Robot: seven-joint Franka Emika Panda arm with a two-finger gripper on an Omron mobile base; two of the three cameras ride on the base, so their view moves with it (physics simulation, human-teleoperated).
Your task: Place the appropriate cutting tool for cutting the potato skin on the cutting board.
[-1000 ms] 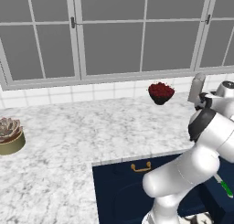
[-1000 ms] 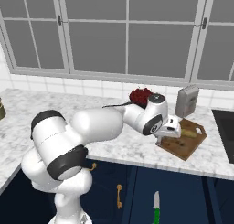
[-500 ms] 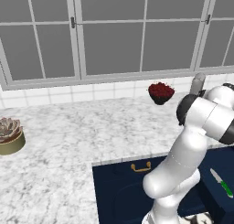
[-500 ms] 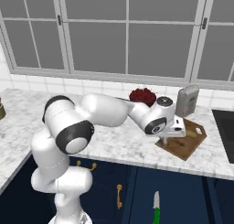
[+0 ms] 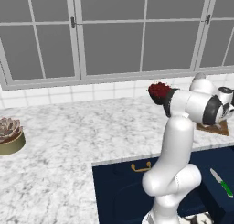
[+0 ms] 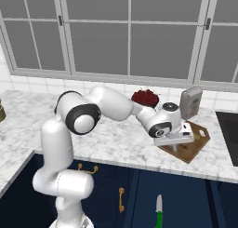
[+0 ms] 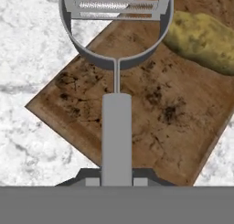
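Peeler (image 7: 116, 58), grey, handle pinched between the fingers (image 7: 93, 182), long axis running straight away from them over the cutting board (image 7: 151, 122). Potato (image 7: 205, 40) lies on the board just beside the peeler's looped head; white marble desk (image 7: 27, 49) surrounds the board.

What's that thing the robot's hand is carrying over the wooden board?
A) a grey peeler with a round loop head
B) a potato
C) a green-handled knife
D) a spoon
A. In the hand view the gripper holds a grey peeler by its handle, its looped, bladed head above the cutting board, beside the potato. The green-handled knife lies below, off the counter.
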